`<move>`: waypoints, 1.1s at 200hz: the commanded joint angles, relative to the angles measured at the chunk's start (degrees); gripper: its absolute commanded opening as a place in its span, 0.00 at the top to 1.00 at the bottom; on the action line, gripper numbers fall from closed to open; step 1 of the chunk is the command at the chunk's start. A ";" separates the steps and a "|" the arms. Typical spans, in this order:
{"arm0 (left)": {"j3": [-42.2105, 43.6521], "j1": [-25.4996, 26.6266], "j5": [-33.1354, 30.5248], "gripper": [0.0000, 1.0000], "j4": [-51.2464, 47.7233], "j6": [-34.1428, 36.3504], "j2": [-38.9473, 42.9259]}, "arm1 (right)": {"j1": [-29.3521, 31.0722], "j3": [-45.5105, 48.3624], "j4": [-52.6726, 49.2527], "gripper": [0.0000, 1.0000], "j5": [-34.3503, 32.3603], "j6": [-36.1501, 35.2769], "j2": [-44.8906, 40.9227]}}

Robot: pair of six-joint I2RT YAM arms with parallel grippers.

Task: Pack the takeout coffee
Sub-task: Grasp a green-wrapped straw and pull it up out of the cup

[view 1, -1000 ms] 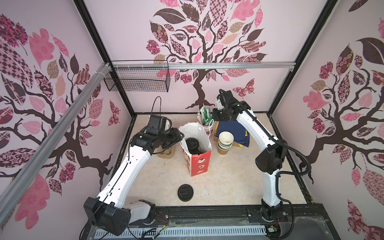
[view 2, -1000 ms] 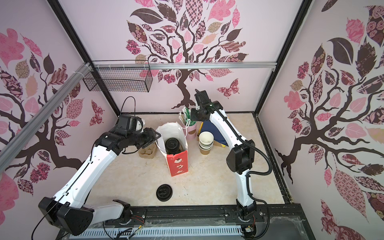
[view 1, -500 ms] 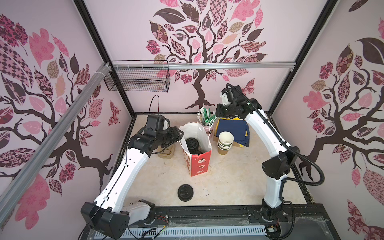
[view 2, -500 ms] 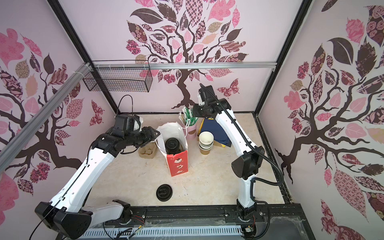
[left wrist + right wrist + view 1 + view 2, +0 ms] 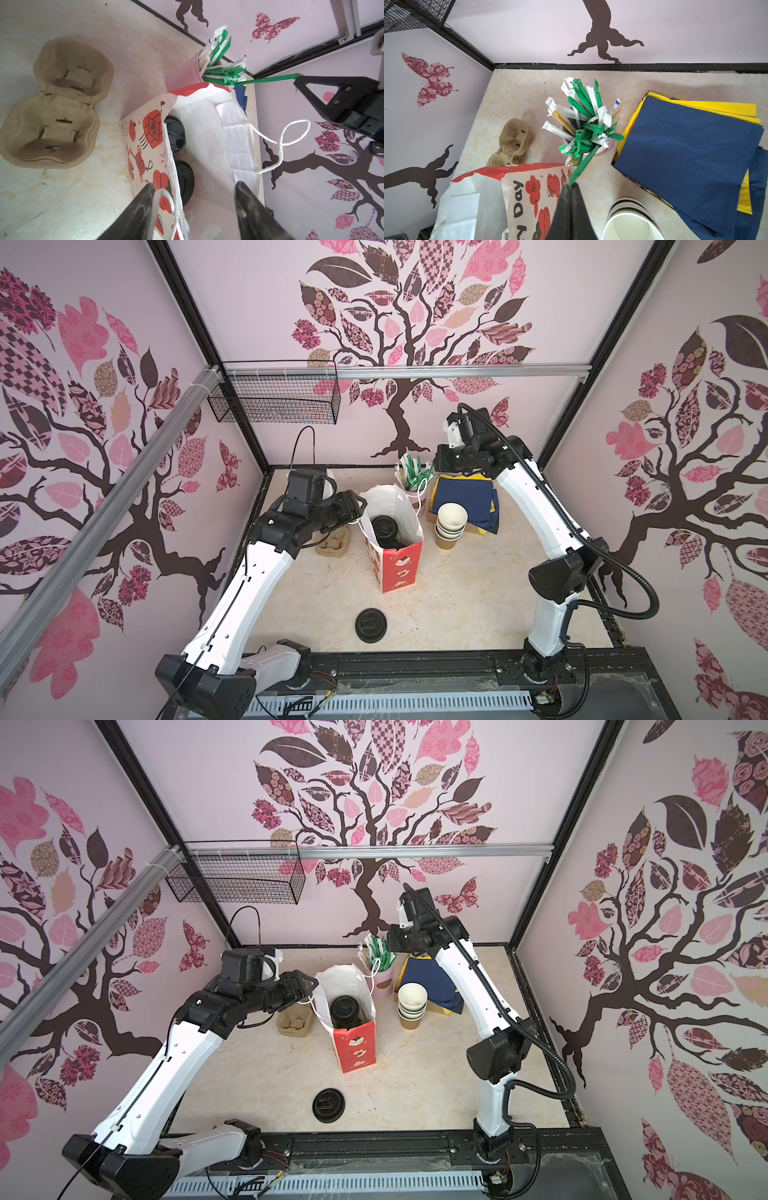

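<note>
Inside the bag (image 5: 401,568), both lidded cups (image 5: 384,526) sit packed. Left gripper (image 5: 194,184) open astride the rim; right gripper (image 5: 571,186) pinched shut on a green straw (image 5: 583,162), apparently, for bagging next.

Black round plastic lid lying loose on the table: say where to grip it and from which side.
Probably grip the round black plastic lid by its rim, straight down from above, jaws straddling the edge: it lies flat and low on the beige table, apart from the red-and-white paper bag.
</note>
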State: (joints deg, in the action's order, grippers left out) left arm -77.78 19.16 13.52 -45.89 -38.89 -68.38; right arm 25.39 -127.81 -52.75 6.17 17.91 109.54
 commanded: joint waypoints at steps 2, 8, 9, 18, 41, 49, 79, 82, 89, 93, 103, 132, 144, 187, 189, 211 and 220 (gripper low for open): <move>0.26 -0.27 -0.06 0.35 2.44 2.50 1.07 | -0.08 -4.39 -2.22 1.00 1.46 -1.03 -3.65; 0.31 -0.26 0.09 0.35 2.43 2.50 1.02 | -0.08 -4.47 -2.51 1.00 1.56 -1.31 -4.42; 0.33 -0.26 0.14 0.35 2.45 2.51 0.99 | -0.08 -4.51 -2.57 1.00 1.56 -1.35 -4.55; 0.50 -0.26 0.43 0.35 2.69 2.29 0.89 | -0.08 -4.49 -3.07 1.00 1.56 -1.99 -5.78; 1.39 -0.26 1.06 0.35 3.84 1.42 0.90 | -0.09 -4.34 -4.64 1.00 1.13 -3.36 -8.94; 1.60 -0.26 1.20 0.35 4.01 1.20 0.88 | -0.11 -4.30 -5.18 1.00 0.96 -3.80 -10.20; 2.08 -0.31 1.60 0.35 4.39 0.21 0.89 | -0.12 -4.73 -7.25 1.00 0.33 -5.07 -14.21; 2.15 -0.27 1.64 0.35 4.40 0.17 0.88 | -0.14 -4.85 -7.35 1.00 0.33 -5.21 -14.60; 2.27 -0.27 1.75 0.35 4.47 -0.04 0.88 | -0.08 -5.12 -7.76 1.00 0.65 -5.34 -15.40; 2.44 -0.28 1.77 0.35 4.53 -0.19 0.96 | -0.07 -5.27 -7.99 1.00 0.81 -5.50 -15.89; 2.86 -0.32 1.85 0.35 4.79 -0.62 1.05 | -0.07 -5.37 -8.23 1.00 1.73 -5.71 -17.06; 3.33 -0.26 2.04 0.35 4.58 -1.99 1.14 | -0.08 -6.34 -8.25 1.00 3.70 -5.65 -20.38; 3.62 -0.31 1.88 0.35 4.37 -2.48 1.24 | -0.09 -7.34 -7.91 1.00 4.02 -5.39 -21.44; 4.24 -0.31 0.77 0.35 3.00 -3.95 1.40 | 0.00 -12.95 -7.91 1.00 9.64 -3.62 -21.96; 4.22 -0.27 0.73 0.35 3.00 -4.03 1.40 | -0.05 -13.06 -7.72 1.00 10.34 -3.51 -21.99; 4.71 -0.26 0.28 0.35 2.97 -4.89 1.71 | 0.23 -13.16 -6.13 1.00 15.44 -2.23 -22.18; 4.79 -0.26 0.20 0.35 2.98 -5.14 1.86 | 0.41 -13.17 -5.30 1.00 17.62 -1.40 -22.16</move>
State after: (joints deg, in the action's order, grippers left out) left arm -74.74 19.16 14.61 -42.83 -42.87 -67.68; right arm 25.43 -139.81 -59.70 16.56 14.33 88.23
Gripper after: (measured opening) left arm 0.649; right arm 0.043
